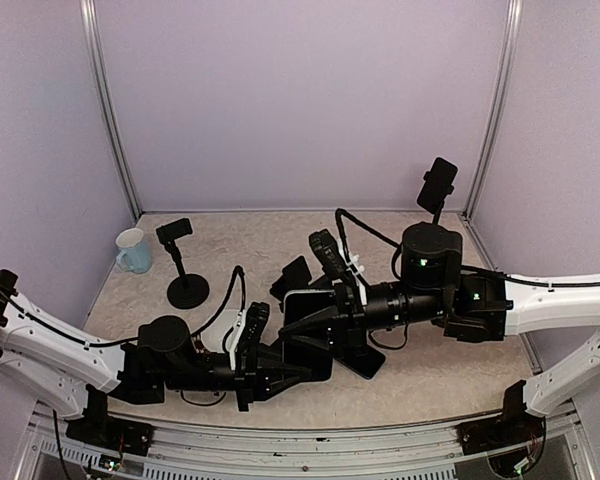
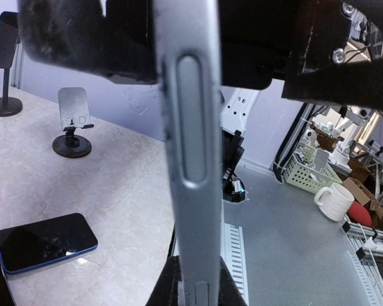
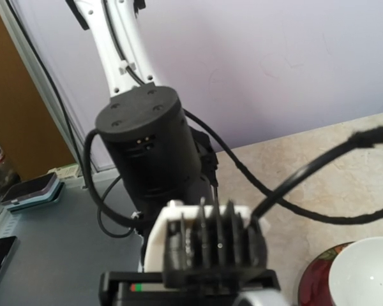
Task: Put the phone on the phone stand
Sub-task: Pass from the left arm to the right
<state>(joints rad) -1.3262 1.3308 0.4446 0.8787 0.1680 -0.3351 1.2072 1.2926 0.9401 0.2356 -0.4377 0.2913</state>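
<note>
My left gripper point(image 1: 285, 372) point(image 2: 198, 290) is shut on the lower end of a grey phone point(image 1: 305, 325) point(image 2: 190, 146), which it holds on edge above the table. The right gripper point(image 1: 315, 300) reaches in from the right, and its dark fingers point(image 2: 83, 38) stand on either side of the phone's upper end. Whether they press on it does not show. A black phone stand point(image 1: 185, 262) stands at the left. Another stand point(image 1: 438, 185) point(image 2: 3, 64) is at the back right. A small stand with a grey plate point(image 2: 73, 124) shows in the left wrist view.
A second dark phone point(image 2: 45, 241) point(image 1: 365, 362) lies flat on the table under the arms. A pale blue mug point(image 1: 133, 250) stands at the far left. A white bowl point(image 3: 370, 274) is near the left arm. Cables loop around both wrists.
</note>
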